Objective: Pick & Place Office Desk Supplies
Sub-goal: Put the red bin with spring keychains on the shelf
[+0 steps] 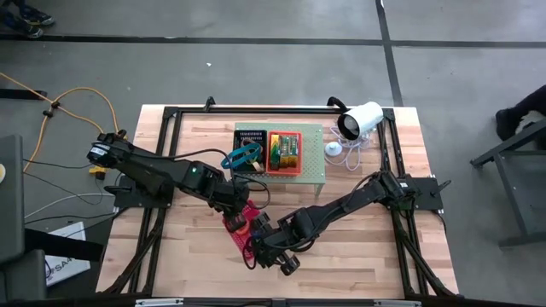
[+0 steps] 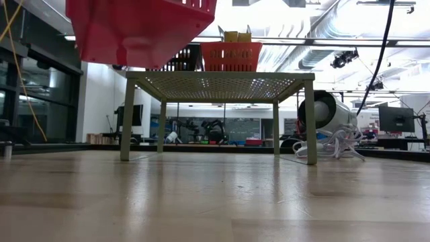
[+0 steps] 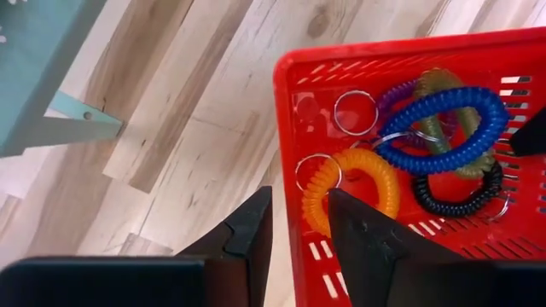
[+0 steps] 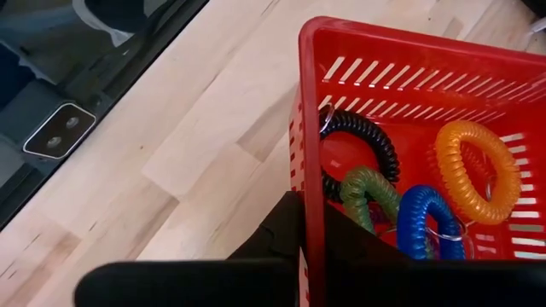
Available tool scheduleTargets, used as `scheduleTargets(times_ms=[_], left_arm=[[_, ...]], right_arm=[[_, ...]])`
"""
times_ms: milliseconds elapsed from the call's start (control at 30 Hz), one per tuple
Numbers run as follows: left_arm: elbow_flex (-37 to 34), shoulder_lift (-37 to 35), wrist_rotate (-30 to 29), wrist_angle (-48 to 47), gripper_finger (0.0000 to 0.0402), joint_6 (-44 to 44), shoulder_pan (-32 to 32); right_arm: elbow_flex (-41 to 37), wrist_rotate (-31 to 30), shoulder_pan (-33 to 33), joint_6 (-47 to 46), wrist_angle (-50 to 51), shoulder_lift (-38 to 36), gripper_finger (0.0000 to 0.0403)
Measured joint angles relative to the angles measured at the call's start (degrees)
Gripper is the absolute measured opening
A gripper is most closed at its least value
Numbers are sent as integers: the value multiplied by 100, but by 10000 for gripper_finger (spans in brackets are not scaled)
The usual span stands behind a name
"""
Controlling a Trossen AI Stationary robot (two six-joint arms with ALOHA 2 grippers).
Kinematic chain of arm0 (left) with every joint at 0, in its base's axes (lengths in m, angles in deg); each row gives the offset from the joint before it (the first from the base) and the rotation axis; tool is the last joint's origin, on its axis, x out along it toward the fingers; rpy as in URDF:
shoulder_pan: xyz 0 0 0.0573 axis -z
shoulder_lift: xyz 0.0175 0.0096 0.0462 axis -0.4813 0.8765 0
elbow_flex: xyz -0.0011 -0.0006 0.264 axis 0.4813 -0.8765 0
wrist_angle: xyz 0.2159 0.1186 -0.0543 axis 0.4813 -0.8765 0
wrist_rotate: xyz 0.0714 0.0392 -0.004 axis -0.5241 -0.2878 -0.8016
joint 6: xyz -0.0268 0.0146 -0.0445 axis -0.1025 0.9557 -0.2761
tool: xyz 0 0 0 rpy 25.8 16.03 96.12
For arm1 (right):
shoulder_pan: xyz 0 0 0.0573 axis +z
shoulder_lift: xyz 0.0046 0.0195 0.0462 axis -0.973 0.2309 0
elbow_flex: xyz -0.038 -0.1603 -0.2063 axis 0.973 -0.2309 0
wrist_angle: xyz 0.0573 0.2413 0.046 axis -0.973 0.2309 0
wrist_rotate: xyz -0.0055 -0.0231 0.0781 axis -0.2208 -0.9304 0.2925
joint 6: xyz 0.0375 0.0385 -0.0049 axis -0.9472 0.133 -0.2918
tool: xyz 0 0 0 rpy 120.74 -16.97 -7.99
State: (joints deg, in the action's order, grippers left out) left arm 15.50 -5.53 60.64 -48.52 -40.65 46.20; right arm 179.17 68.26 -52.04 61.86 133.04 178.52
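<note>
Near the table's front middle, my right pincer gripped one red tray (image 1: 241, 215), held up off the wood; low view showed it hanging w/ air under it.

Left gripper (image 3: 299, 226): fingers only a narrow gap apart, one outside the tray wall, one inside, so it was open around the rim. Inner finger sat just beside the orange coil ring (image 3: 351, 189).

Right gripper (image 4: 309, 232): fingers nearly closed, pinching another wall of the same tray; rim ran straight between them.

Inside the tray, per right wrist cam: black coil (image 4: 363, 143), green coil (image 4: 368, 194), blue coil (image 4: 426, 220), plus the orange one, all bunched together & touching. Left wrist cam also showed thin metal key rings (image 3: 356, 112) on the coils.

Behind, on the pale green stand (image 1: 314, 170): black tray (image 1: 249, 141) w/ blue-green loops (image 1: 241, 156) hanging over its edge, & an orange-red tray (image 1: 287, 153) holding small packs. White lamp (image 1: 360, 119) lay beside the stand w/ its cable.
</note>
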Motion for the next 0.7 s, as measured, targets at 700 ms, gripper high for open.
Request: scheduleTargets(times_ms=[700], left_arm=[[-7,-632,-729,-762,111,105,370]], right_arm=[[0,-34,31,-419,322,0,3]])
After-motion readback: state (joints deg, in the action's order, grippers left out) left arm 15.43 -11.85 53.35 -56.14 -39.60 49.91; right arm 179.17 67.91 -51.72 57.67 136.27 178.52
